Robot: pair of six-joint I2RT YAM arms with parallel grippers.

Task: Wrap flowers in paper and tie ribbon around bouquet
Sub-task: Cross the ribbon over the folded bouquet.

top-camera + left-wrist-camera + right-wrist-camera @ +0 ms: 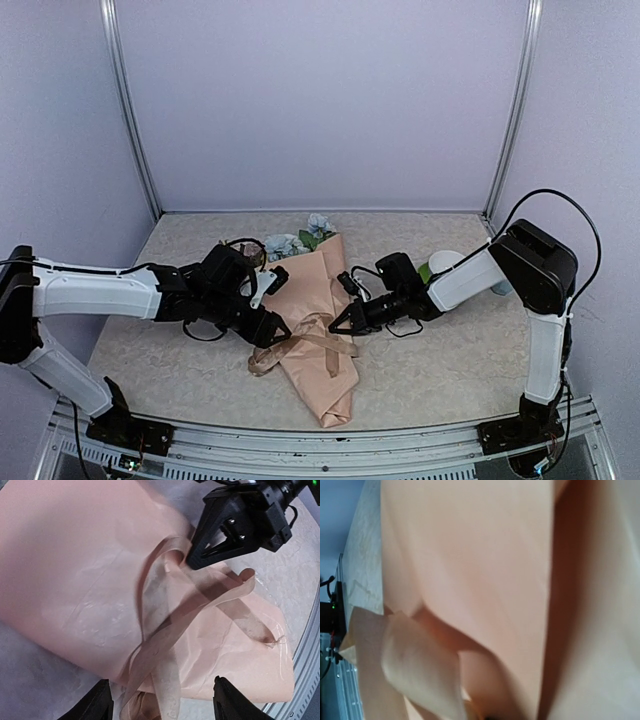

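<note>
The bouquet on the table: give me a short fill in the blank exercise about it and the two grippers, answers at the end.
1. The beige strip looped across the bouquet is a ___.
2. The flowers show at the bouquet's end that points ___ from the arm bases.
3. The left gripper has its jaws ___.
4. The right gripper, its tip at that strip's loop, is ___.
Missing words: ribbon; away; open; shut.

Top cam: high at near side, angled down over whole table (pixel 420 370). Left wrist: close above bouquet (pixel 75 580), shares right gripper (pixel 192 563) with top. Right wrist: almost touching paper (pixel 470 555).
</note>
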